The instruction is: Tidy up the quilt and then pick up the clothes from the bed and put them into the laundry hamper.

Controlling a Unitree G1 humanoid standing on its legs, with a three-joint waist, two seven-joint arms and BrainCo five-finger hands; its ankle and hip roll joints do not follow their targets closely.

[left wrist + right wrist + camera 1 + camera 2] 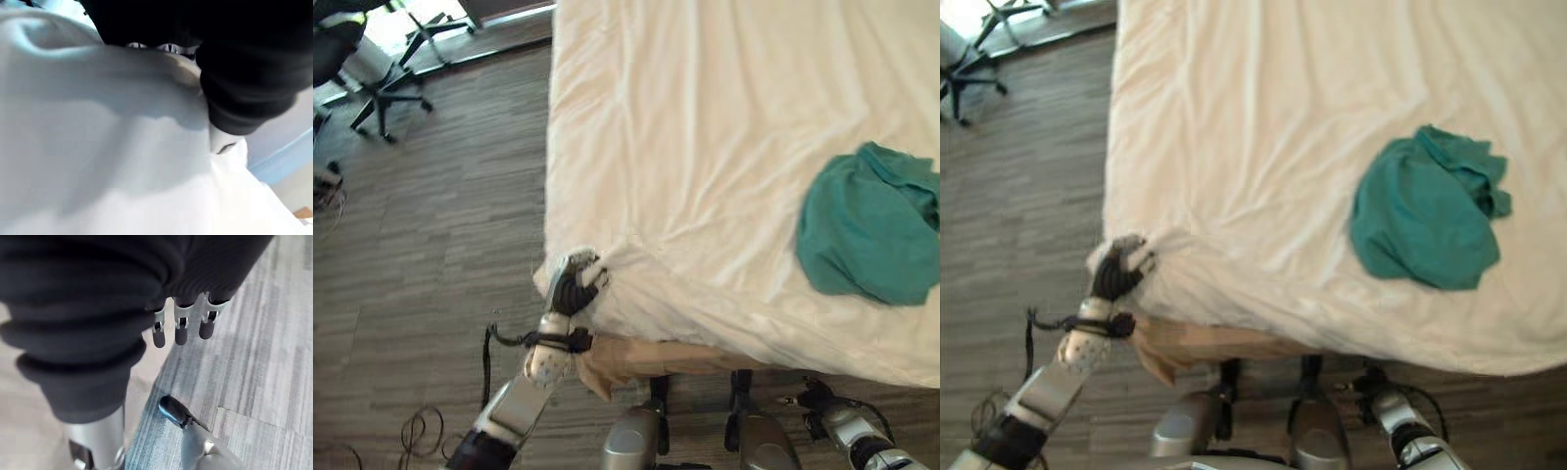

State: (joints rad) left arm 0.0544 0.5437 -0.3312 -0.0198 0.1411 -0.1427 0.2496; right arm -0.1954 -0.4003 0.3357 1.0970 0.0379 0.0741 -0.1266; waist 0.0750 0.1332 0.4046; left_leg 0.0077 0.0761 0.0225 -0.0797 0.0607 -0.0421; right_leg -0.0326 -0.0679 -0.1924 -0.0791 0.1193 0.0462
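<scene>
The left hand (572, 284) is right at the near corner of the bed, fingers curled into the white quilt (705, 147) and bunching a fold of it against the palm; the left wrist view confirms it, pale cloth pressed tight up against the dark cover with the thumb (222, 142) pinning the fabric. The quilt lies spread across the bed, creased in long ridges that run out from that gripped corner, and its edge hangs over the near side above a bare strip of tan bed base (646, 357). Over on the right half of the bed sits the green garment (869, 223), a crumpled heap resting on top of the quilt, well apart from the left hand and untouched. The right hand (181, 325) hangs low beyond the foot of the bed, over the grey wood-look floor (264, 362), its fingers (180, 333) loose, pointing down and holding nothing. Off in the far left corner, an office chair (372, 69) stands on the floor.
</scene>
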